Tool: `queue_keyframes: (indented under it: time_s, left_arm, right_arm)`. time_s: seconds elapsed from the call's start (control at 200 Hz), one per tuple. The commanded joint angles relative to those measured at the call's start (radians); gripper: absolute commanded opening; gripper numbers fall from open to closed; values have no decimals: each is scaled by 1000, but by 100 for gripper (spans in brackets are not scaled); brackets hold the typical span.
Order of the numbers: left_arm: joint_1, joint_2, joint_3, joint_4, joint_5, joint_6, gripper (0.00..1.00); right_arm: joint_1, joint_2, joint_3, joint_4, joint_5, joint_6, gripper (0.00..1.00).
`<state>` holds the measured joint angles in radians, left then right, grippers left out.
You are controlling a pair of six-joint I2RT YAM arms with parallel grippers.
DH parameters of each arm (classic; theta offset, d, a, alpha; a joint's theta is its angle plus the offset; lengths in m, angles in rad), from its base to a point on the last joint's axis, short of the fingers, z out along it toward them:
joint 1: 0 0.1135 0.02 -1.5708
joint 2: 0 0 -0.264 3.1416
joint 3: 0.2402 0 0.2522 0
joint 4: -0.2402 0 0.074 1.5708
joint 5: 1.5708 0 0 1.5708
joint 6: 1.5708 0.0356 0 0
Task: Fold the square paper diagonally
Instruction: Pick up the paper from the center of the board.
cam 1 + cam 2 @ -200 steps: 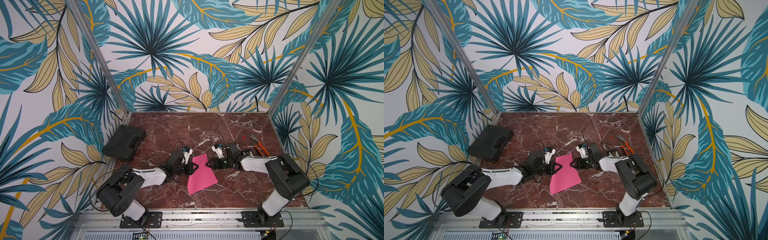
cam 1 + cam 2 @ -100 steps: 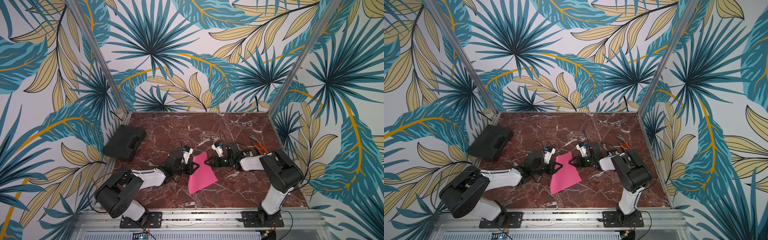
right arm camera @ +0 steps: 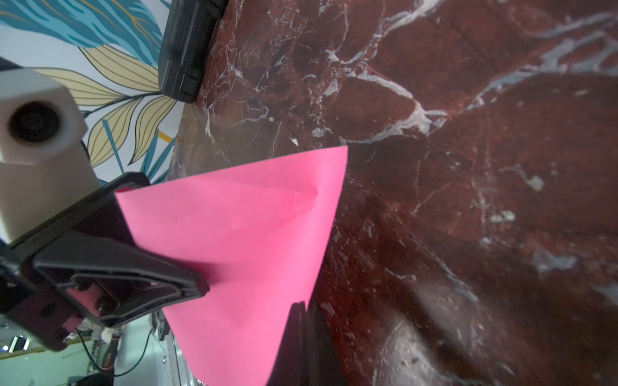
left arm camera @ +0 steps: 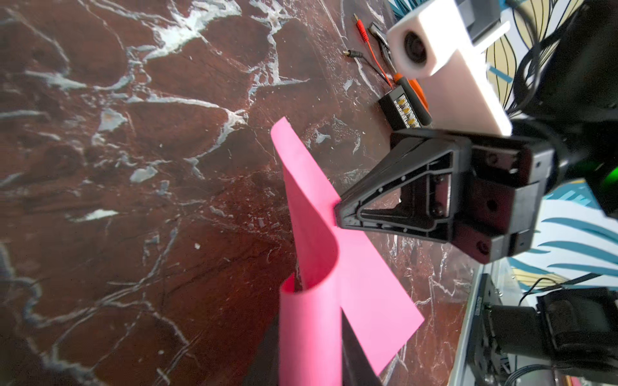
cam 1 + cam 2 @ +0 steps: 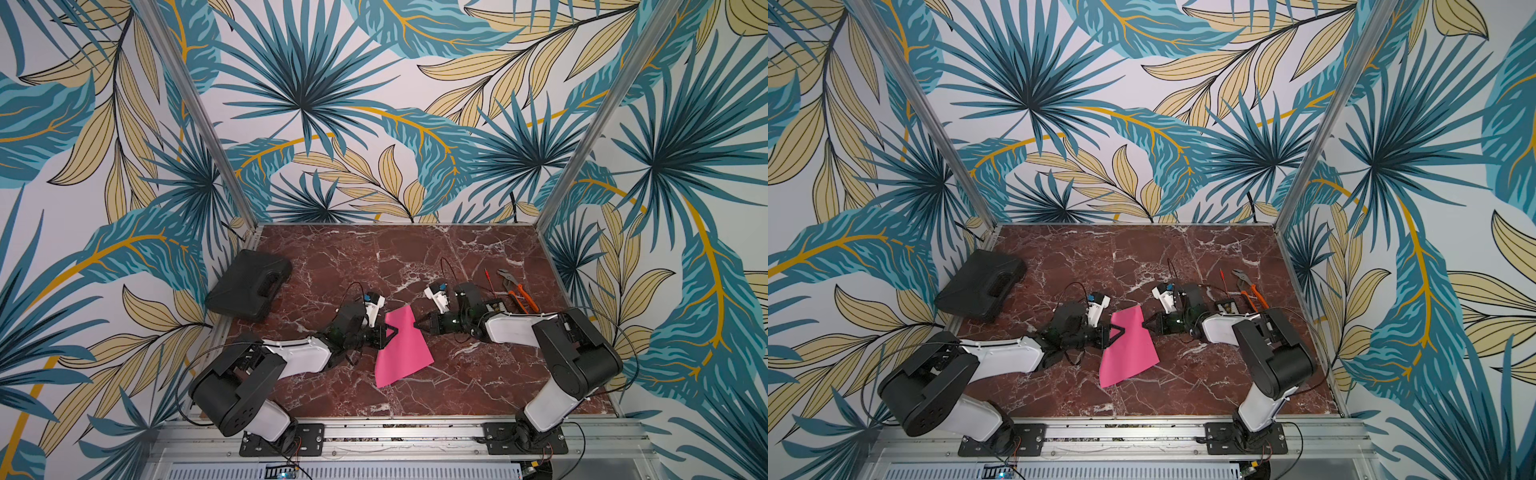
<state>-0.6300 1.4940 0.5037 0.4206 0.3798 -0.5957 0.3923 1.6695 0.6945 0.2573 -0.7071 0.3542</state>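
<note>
The square paper [image 5: 401,353] [image 5: 1127,353] is bright pink and lies mid-table between both arms, its far part lifted and curled. My right gripper [image 5: 417,325] [image 5: 1145,324] is shut, and its tip [image 4: 337,214] pinches the paper's right edge. In the right wrist view its fingers [image 3: 301,320] sit pressed together beside the sheet [image 3: 250,234]. My left gripper [image 5: 388,332] [image 5: 1117,332] is at the paper's left edge. Its jaws stand apart with the curled sheet [image 4: 311,334] passing between them. One left finger [image 3: 160,274] lies over the paper, the other behind it.
A black case [image 5: 249,284] sits at the table's left edge. Orange-handled pliers [image 5: 517,291], a red probe lead [image 5: 486,276] and a small black box [image 5: 496,305] lie at the right, behind the right arm. Patterned walls enclose three sides.
My right gripper has reached the paper's right edge and closed on it. The left gripper's jaws have spread a little around the left edge.
</note>
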Motion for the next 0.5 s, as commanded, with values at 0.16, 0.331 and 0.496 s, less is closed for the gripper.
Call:
queue_keyframes:
  time_s: [0.16,0.331,0.496]
  left_arm:
    - [85,-212,17,-174,-32,94,73]
    - [131,-414,85,-382,-115,288,90]
    - [134,-558,171,-462,-64,526,96]
  right_arm:
    - [1,-220,101,-351,132,-243,0]
    - [5,-367,222,-595,216,-455,0]
    - [30,-421,365,-780,269,-641,0]
